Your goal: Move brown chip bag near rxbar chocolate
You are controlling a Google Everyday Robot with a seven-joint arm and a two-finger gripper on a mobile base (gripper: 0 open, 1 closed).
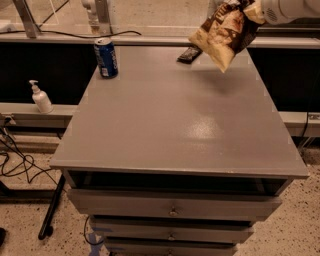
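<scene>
the claw, top right on a smooth white plastic-looking arm, pinches the crinkly, glossy brown chip bag. just below-left of it, the rxbar chocolate has a dark shiny wrapper. the table has a smooth grey top with a soft sheen. far left, the blue can looks like glossy metal.

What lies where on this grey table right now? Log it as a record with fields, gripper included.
gripper: top right, over the table's far edge, closed on the bag's upper end
crinkly cream-and-brown chip bag: hanging tilted in the air, off the table
small flat dark wrapped bar: lying at the table's far edge, just left of the bag's lower edge
blue soda can: upright, far left corner
grey table: drawers below
white pump bottle: on the ledge left of the table
</scene>
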